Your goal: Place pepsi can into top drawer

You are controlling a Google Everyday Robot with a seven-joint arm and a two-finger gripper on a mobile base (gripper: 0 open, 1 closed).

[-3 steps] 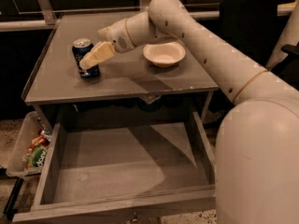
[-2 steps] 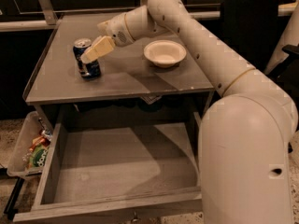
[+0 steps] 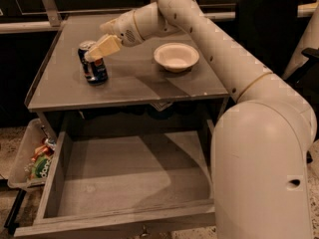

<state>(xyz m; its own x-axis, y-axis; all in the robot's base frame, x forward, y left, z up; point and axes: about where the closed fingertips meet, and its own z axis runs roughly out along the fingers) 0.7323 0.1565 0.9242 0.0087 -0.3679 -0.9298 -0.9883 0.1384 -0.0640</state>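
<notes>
The pepsi can (image 3: 94,69) is dark blue with a silver top. It stands upright on the left part of the grey table top (image 3: 129,86). My gripper (image 3: 101,47) reaches in from the right and sits against the can's upper right side, overlapping its top. The can rests on the table. The top drawer (image 3: 119,219) is pulled wide open below the table, and its inside shows nothing in it.
A white bowl (image 3: 176,57) sits on the table right of the can, under my arm. A clear bin of snack packets (image 3: 35,163) stands on the floor left of the drawer. A dark chair (image 3: 269,29) is at the far right.
The gripper has stayed at the can's top, shifting only slightly upward. The can has not moved and the drawer is as it was.
</notes>
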